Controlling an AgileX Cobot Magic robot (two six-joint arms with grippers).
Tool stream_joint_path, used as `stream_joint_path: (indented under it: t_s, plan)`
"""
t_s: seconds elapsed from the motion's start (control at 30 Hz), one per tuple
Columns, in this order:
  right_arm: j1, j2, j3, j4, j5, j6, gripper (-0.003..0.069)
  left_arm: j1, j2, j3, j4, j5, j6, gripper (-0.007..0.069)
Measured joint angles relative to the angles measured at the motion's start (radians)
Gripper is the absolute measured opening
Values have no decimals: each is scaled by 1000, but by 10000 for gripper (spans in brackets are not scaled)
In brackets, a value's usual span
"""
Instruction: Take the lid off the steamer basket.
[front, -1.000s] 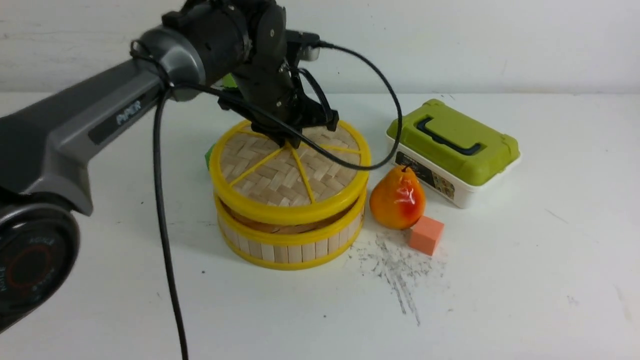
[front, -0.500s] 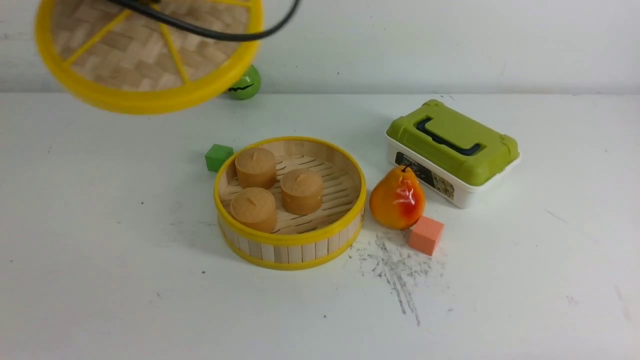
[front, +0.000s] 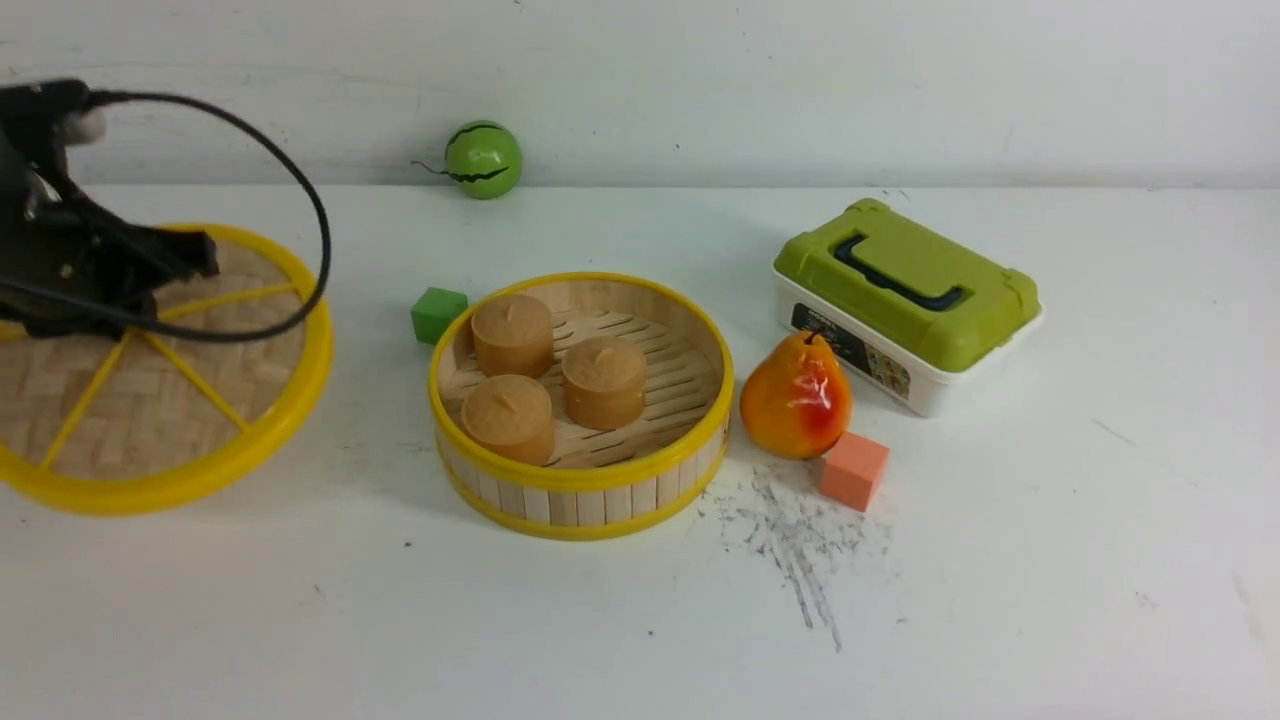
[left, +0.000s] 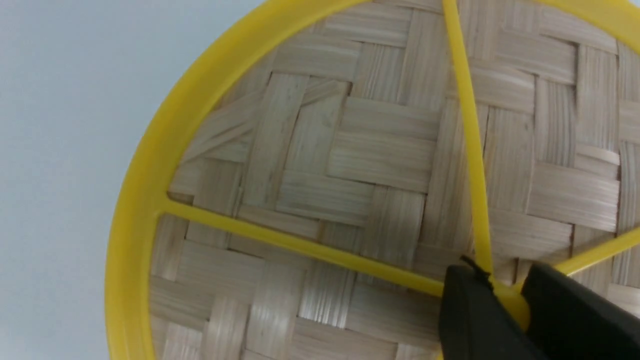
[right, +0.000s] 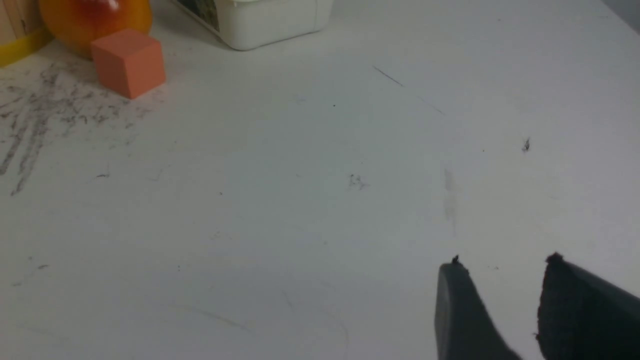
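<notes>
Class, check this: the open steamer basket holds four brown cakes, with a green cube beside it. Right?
No: the front view shows three brown cakes in the steamer basket, not four. The green cube does sit beside it.

At the left of the front view, the round woven-bamboo lid (front: 150, 400) shows matt, grainy strips of pale wood, crossed by smooth, faintly shiny yellow plastic spokes and ringed by a rim of the same plastic. The round slatted wooden steamer basket (front: 590, 500) at centre has the same dull wood and yellow plastic. To its right, the orange-red pear (front: 797, 395) is glossy with a bright highlight, the olive-green box lid (front: 940, 335) looks like smooth satin plastic, the salmon cube (front: 853, 470) is matt, and the white table (front: 1050, 560) is matt and scuffed with grey marks.
</notes>
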Motion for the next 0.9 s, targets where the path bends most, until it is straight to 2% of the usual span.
stream_joint_path:
  t_s: [0.23,0.33,0.5,0.6,0.63,0.73,0.9]
  plan:
    - [0,0,0,0,0,0,239,-14,96,12,-61,-81,-1,116]
    - [0,0,0,0,0,0,239,-16,123,12,-65,-95,-1,174]
    - [0,0,0,0,0,0,239,-16,124,12,-85,-103,-1,335]
    - [0,0,0,0,0,0,239,-16,100,14,-97,-92,-1,345]
    - [0,0,0,0,0,0,239,-16,86,15,-102,-87,-1,336]
    - [0,0,0,0,0,0,239,-16,-50,19,-122,-88,9,238]
    - [0,0,0,0,0,0,239,-16,-370,19,-177,-122,81,-7]
